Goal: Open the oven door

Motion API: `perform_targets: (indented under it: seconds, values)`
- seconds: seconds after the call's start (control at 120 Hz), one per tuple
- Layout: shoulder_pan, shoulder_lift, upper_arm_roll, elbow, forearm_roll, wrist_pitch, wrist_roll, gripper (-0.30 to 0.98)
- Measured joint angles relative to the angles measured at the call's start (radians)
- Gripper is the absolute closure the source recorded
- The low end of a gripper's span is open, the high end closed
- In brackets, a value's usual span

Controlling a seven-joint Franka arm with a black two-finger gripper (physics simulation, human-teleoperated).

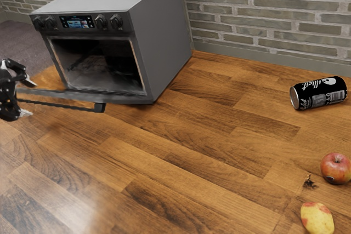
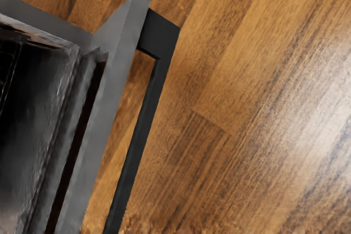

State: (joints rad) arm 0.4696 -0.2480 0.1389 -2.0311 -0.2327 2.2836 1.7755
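At nine o'clock in the exterior view is the black two-finger gripper (image 1: pixel 29 99), its hand released: the two fingers stand apart, one above and one below the level of the long, flat, black bar handle (image 2: pixel 140 135), with a gap to it. That straddling hold-off suits a pull from the outer edge, where the leverage is greatest, and it also leaves the handle free to slip out, since nothing is clamped.

Next comes the grey oven door with its dark inner face (image 1: pixel 82 96), hinged along the foot of the opening and folded down close to level, well clear of the frame. The handle stands off from its outer edge on a squared black block, which leaves room for a finger behind the bar. I judge the opening all but done; little seems left but to ease the hand away without catching the bar.

The boxy grey metal oven with dark knobs and a small display (image 1: pixel 131 36) sits between ten and eleven o'clock, its back near the wall, so the door has bare wood to swing over.

Far over, the mottled yellow-and-red fruit (image 1: pixel 317 218) lies between four and five o'clock, the black printed drink can (image 1: pixel 319 92) on its side at three, and the round red apple (image 1: pixel 335 168) near four, all well outside the door's sweep
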Motion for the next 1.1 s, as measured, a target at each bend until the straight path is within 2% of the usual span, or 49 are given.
perform_targets:
  seconds: [0.033, 0.058, 0.075, 0.125, 0.183, 0.242, 0.292, 0.35, 0.458, 0.608, 0.867, 0.933, 0.967, 1.017, 1.1]
  values:
    - [0.000, -0.206, 0.052, -0.116, 0.020, -0.024, 0.006, 0.09]
    - [-0.010, -0.293, 0.076, -0.048, 0.015, -0.066, 0.010, 0.08]
    - [-0.029, -0.298, 0.078, 0.074, 0.002, -0.108, 0.011, 0.07]
    - [-0.065, -0.200, 0.011, 0.471, -0.019, -0.252, -0.017, 0.05]
    - [-0.081, -0.086, -0.173, 0.677, 0.018, -0.391, -0.121, 0.04]
    - [-0.090, 0.051, -0.325, 0.751, 0.061, -0.514, -0.248, 0.03]
    - [-0.097, 0.165, -0.403, 0.788, 0.090, -0.595, -0.355, 0.02]
    - [-0.078, 0.233, -0.511, 0.796, 0.174, -0.668, -0.479, 0.01]
    - [-0.156, 0.349, -0.564, 0.785, 0.239, -0.759, -0.683, 0.01]
    - [-0.098, 0.375, -0.569, 0.784, 0.269, -0.827, -0.912, 0.00]
    - [-0.107, 0.379, -0.565, 0.784, 0.281, -0.873, -1.196, 0.00]
    - [-0.341, 0.376, -0.317, 0.785, 0.280, -0.878, -1.251, 0.00]
    - [-0.415, 0.375, -0.240, 0.785, 0.276, -0.880, -1.276, 0.00]
    - [-0.465, 0.375, -0.184, 0.785, 0.270, -0.882, -1.312, 0.00]
    - [-0.486, 0.374, -0.156, 0.785, 0.265, -0.885, -1.365, 0.00]
